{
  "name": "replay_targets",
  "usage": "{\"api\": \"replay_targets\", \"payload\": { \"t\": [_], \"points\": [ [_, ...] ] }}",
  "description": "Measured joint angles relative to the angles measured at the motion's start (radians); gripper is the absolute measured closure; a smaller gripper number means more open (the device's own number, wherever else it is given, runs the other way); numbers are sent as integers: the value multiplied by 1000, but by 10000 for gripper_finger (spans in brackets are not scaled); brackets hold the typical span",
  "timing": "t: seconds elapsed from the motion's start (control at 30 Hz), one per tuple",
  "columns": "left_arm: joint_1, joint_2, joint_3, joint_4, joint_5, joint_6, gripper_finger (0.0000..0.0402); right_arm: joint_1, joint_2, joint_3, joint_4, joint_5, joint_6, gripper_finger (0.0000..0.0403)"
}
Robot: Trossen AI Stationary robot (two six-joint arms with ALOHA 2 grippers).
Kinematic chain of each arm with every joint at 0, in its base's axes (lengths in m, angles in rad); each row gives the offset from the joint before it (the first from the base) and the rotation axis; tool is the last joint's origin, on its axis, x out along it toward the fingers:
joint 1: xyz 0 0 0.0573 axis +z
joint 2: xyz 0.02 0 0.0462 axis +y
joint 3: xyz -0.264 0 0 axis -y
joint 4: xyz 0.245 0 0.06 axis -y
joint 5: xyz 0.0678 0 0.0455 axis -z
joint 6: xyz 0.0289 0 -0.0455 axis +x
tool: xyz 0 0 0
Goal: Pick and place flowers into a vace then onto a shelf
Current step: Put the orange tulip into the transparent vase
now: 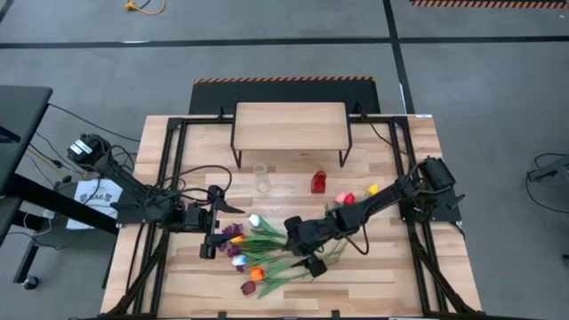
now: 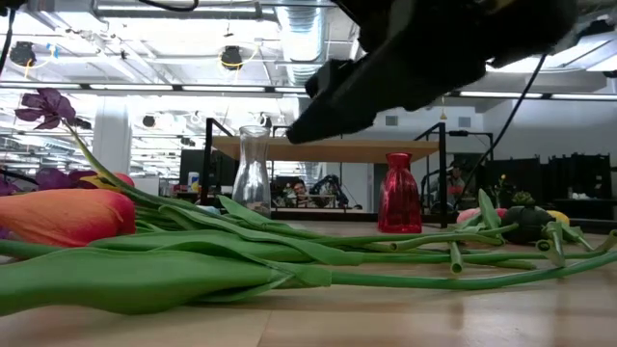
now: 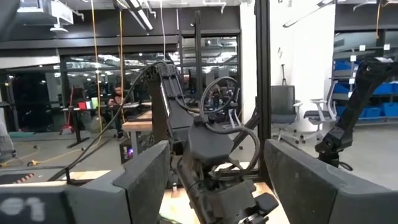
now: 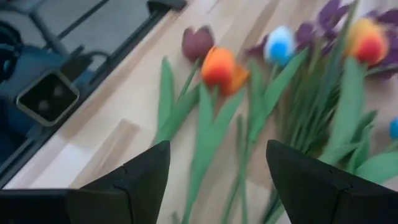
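Two claws work over the surface [image 1: 373, 276]: right claw [image 1: 313, 255], fingers spread wide, hovers above the flowers [image 1: 258, 253] heaped at six o'clock. Left claw [image 1: 210, 233], also wide, waits at nine. The shelf [image 1: 290, 124] stands at twelve.

Two vases, clear [image 1: 261, 177] and red [image 1: 319, 182]; one shelf [image 1: 290, 125]; about a dozen flowers [image 1: 258, 252].

shelf [image 1: 289, 124] pale matt wood (thin black metal legs); clear glass vase [image 2: 253, 172]; glossy red vase [image 2: 398, 195].
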Motion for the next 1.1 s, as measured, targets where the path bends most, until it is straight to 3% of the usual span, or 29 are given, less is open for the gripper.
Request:
{"api": "replay_targets", "payload": {
  "t": [0.4, 0.63, 0.9, 1.1],
  "points": [
    [0, 0, 0, -7, 0, -46, 148, -15, 0, 35, -222, -17, 12, 143],
    [0, 1, 0, -58, 7, -131, 148, 31, 0, 37, -169, 61, 61, 163],
    [-12, 7, 0, -67, 151, -170, 148, 100, 0, 37, -132, 132, 147, 209],
    [-36, 15, 0, -59, 160, -139, 148, 137, 8, 38, -87, 161, 206, 226]
  ]
}}
